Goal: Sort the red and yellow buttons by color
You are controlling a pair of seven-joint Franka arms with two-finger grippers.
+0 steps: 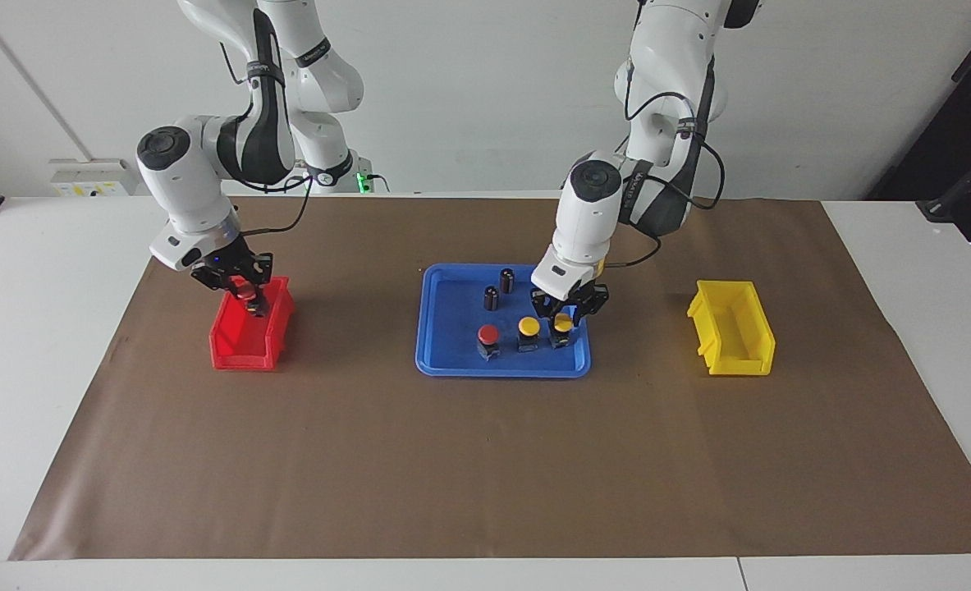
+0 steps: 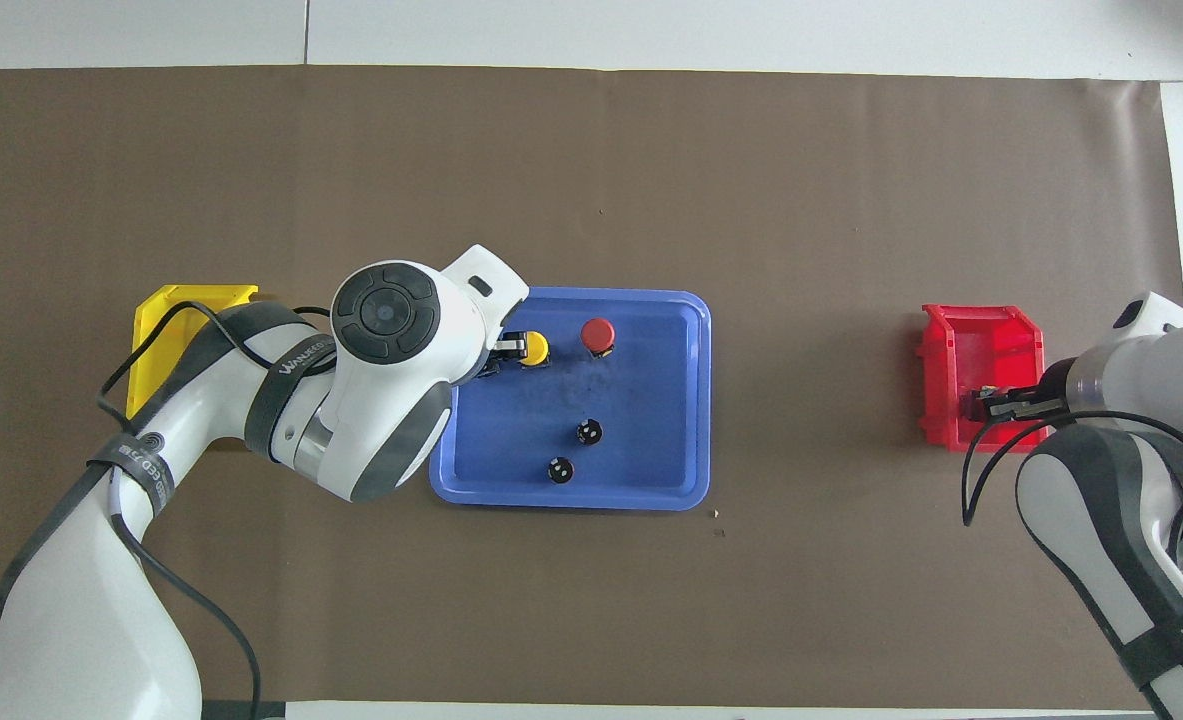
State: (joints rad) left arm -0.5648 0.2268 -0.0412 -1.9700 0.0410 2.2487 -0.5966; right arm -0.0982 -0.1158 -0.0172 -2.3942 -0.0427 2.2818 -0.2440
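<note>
Right gripper (image 1: 249, 297) over red bin (image 1: 231, 349), fingers pinching red button (image 1: 245, 293), ready to drop. Left gripper (image 1: 565, 316) in blue tray (image 1: 452, 361), fingers around yellow button (image 1: 563, 324) at tray's 3 o'clock in facing view; clamped or loose, can't tell.

2 glossy white arms, dark grey joint bands, black cables, round black caps, black claws

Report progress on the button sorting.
Nothing shows as finished: the yellow bin is empty. In hand: the right gripper holds a red button over the red bin; the left gripper is at a yellow button. Left on the blue tray: one red button, one yellow.
</note>
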